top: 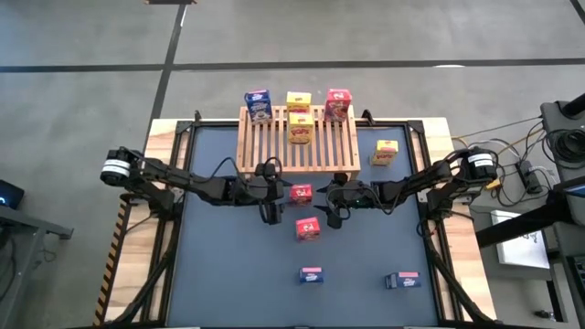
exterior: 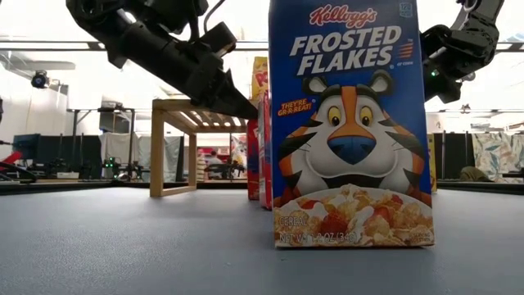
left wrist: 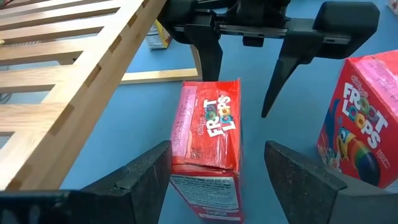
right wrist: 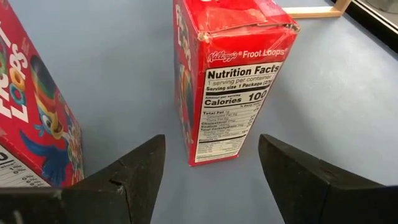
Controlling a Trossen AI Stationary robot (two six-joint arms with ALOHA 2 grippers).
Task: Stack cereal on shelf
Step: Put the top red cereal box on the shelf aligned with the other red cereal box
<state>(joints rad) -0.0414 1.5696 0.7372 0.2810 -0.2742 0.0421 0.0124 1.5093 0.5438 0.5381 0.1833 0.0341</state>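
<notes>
— Cereal first: what print could you read from your station?

— The red Froot Loops box between the arms read "Froot Loops" down its face under a small Kellogg's mark. My right wrist camera caught its side panel: "Kellogg's Froot Loops", "Nutrition Facts", "Calories 100". A second red Froot Loops box stood near it on the blue mat, toucan showing. The table-level camera was filled by a blue Frosted Flakes box: "Kellogg's Frosted Flakes", "They're Gr-r-reat!", the tiger above a bowl.

— Where did the first red box stand relative to your grippers?

— Upright on the mat, just in front of the shelf. I had the left gripper on one side of it and the right gripper on the other, facing each other. Both had their fingers spread apart and neither touched the box; in each wrist view it sat a little ahead of the fingertips, in line with the gap.

— And the others?

— On the shelf's slats I saw a blue box, a red box and a yellow box in a row at the far side, and a second yellow box in front of the first. Another yellow box stood on the mat beside the shelf, and another blue box stood toward the near edge; their print was too small to read from above.
</notes>
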